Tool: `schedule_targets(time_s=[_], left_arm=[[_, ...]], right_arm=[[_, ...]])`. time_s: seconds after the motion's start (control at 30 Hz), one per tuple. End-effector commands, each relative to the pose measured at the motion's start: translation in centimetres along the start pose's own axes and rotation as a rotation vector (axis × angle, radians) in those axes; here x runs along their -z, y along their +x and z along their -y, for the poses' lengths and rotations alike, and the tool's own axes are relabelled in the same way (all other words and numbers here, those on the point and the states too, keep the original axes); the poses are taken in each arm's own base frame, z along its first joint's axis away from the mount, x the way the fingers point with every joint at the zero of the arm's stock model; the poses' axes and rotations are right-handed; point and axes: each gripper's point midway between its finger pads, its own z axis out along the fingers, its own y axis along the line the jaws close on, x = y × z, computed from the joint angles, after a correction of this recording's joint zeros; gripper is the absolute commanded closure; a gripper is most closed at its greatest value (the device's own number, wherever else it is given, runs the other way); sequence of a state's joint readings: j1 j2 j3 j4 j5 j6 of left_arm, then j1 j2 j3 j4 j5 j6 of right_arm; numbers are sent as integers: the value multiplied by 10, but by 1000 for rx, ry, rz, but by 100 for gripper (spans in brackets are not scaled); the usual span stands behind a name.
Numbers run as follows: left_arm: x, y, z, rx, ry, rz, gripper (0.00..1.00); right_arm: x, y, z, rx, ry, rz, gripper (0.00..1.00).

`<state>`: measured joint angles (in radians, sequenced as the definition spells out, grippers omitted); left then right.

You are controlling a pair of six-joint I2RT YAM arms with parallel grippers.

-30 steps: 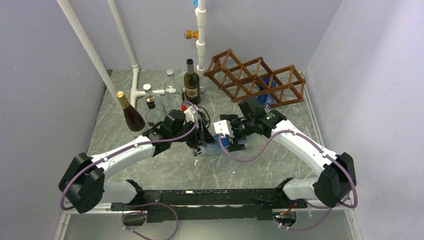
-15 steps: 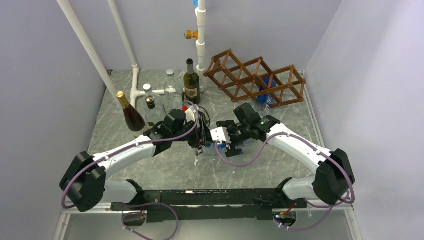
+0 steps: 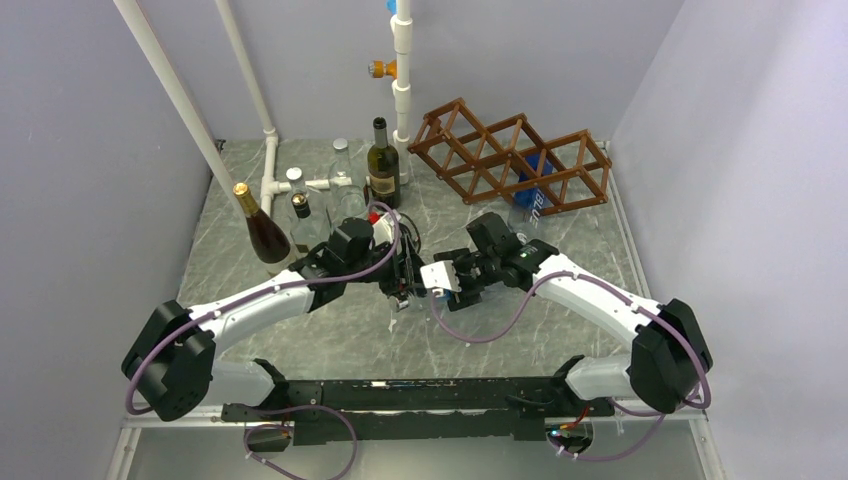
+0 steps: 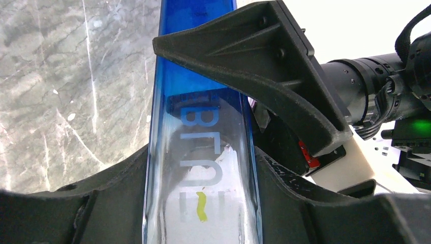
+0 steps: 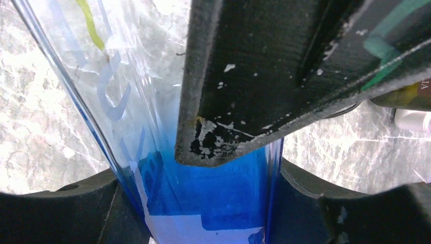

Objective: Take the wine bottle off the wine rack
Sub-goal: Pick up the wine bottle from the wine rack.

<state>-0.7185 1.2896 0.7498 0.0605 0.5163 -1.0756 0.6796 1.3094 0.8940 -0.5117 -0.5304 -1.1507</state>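
Wine bottle [image 4: 199,127], blue glass, is mid-frame in top view, well clear of wine rack [image 3: 515,155] at upper right, w/ left gripper [image 3: 402,278] & right gripper [image 3: 447,283] both clamped on it from opp. sides; I see open table [image 3: 330,335] room below, standing bottles [image 3: 381,165] crowding upper left.

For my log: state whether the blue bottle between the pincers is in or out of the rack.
Out. Left pincer and right pincer grip the blue glass bottle, apart from the brown wooden lattice rack.
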Motion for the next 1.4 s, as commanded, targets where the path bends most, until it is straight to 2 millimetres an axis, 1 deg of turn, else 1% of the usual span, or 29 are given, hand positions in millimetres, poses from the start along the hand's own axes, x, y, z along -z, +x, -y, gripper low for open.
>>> schedule_targets(time_s=[0.0, 0.03, 0.1, 0.17, 0.23, 0.3, 0.4, 0.43, 0.6, 0.7, 0.9, 1.1, 1.23, 1.37], left_arm=[[14, -28, 83, -149, 276, 103, 100], [14, -29, 83, -147, 274, 104, 97], [14, -30, 85, -155, 285, 111, 84], [16, -30, 88, -161, 306, 122, 65], [18, -32, 90, -170, 316, 133, 47], [20, -33, 91, -183, 318, 144, 35], [22, -34, 93, -201, 325, 159, 23], [23, -34, 94, -207, 329, 164, 22], [27, -38, 96, -247, 329, 193, 6], [31, -42, 99, -284, 319, 226, 1], [49, -61, 103, -399, 243, 350, 1], [78, -77, 115, -513, 219, 503, 0], [94, -79, 124, -600, 241, 575, 0], [104, -76, 127, -657, 287, 624, 1]], right_arm=[[8, -13, 5, 1, 33, 42, 67], [9, -15, 3, 1, 25, 53, 75], [9, -18, -1, -1, 10, 73, 89], [10, -21, -4, -4, 0, 88, 98], [12, -23, -6, -10, -6, 102, 100], [13, -26, -8, -17, -15, 119, 100], [17, -31, -10, -24, -23, 145, 100], [18, -32, -10, -24, -23, 152, 100], [21, -37, -13, -28, -33, 179, 100], [23, -40, -15, -29, -39, 194, 100], [33, -49, -16, -58, -41, 255, 100], [45, -54, -15, -110, -41, 328, 100], [55, -59, -12, -149, -33, 379, 100], [64, -60, -8, -187, -21, 411, 100]])
